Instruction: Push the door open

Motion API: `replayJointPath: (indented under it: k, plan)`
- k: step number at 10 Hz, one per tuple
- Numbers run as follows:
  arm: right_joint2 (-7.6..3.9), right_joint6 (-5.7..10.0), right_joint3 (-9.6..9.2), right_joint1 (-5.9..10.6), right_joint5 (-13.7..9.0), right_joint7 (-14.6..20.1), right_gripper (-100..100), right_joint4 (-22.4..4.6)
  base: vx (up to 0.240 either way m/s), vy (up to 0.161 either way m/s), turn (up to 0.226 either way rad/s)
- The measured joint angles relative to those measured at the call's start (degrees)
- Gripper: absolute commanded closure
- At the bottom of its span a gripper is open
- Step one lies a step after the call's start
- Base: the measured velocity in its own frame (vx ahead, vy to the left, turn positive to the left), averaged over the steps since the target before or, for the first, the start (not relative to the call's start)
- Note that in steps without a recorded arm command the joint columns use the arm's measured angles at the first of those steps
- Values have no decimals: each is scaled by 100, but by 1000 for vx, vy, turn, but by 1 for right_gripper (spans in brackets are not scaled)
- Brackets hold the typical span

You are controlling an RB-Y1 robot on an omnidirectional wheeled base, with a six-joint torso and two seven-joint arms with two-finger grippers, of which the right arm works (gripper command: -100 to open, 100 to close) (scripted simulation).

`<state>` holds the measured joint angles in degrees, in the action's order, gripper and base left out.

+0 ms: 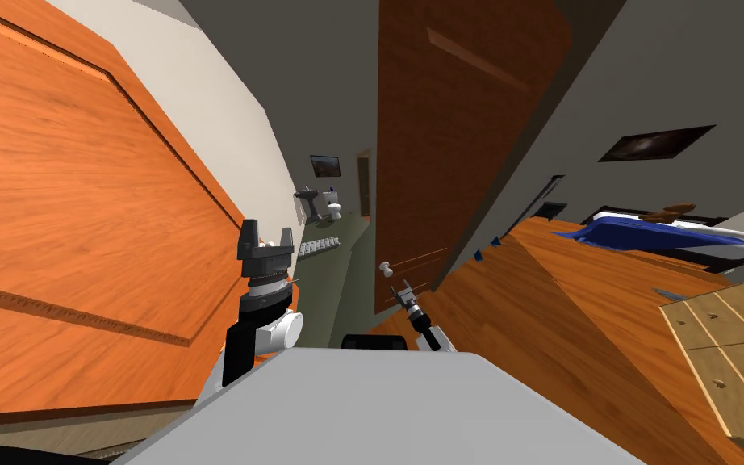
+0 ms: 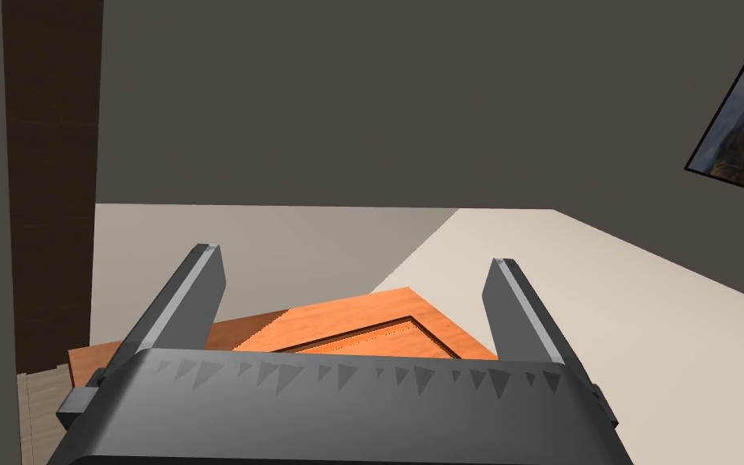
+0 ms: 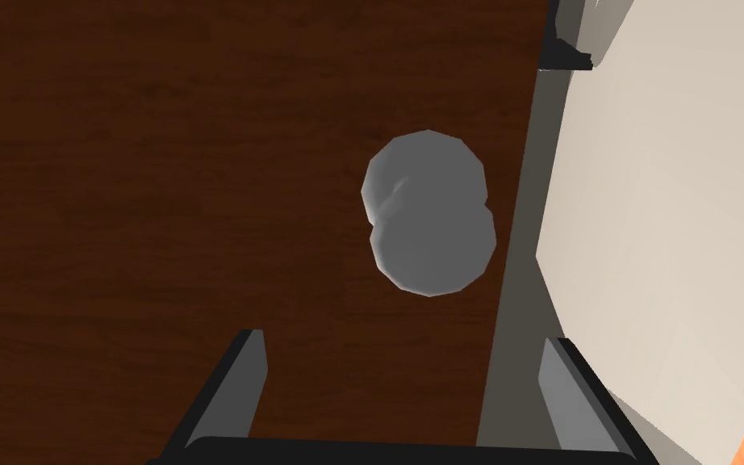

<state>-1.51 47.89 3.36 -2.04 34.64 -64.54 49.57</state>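
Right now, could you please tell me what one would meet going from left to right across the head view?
orange wooden door → left gripper → toilet → door knob → bed. The right gripper sits too close to the knob to place in the order.

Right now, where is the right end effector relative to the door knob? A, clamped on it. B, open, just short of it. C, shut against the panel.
B: the right end effector has its fingers apart, and the grey knob on the dark brown door lies ahead of their tips, untouched.
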Motion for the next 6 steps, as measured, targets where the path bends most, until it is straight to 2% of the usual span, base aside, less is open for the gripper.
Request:
replayJointPath:
  k: [2,4,5,6]
  plan:
    - [35,5,23,11,-10,-38,-100,-22,189,61,18]
    - [165,26,57,51,-27,-87,-100,-93,136,57,15]
    - [175,29,58,56,-28,-93,100,-97,-15,-1,17]
    - [187,36,36,53,-19,-90,100,-97,-37,-4,17]
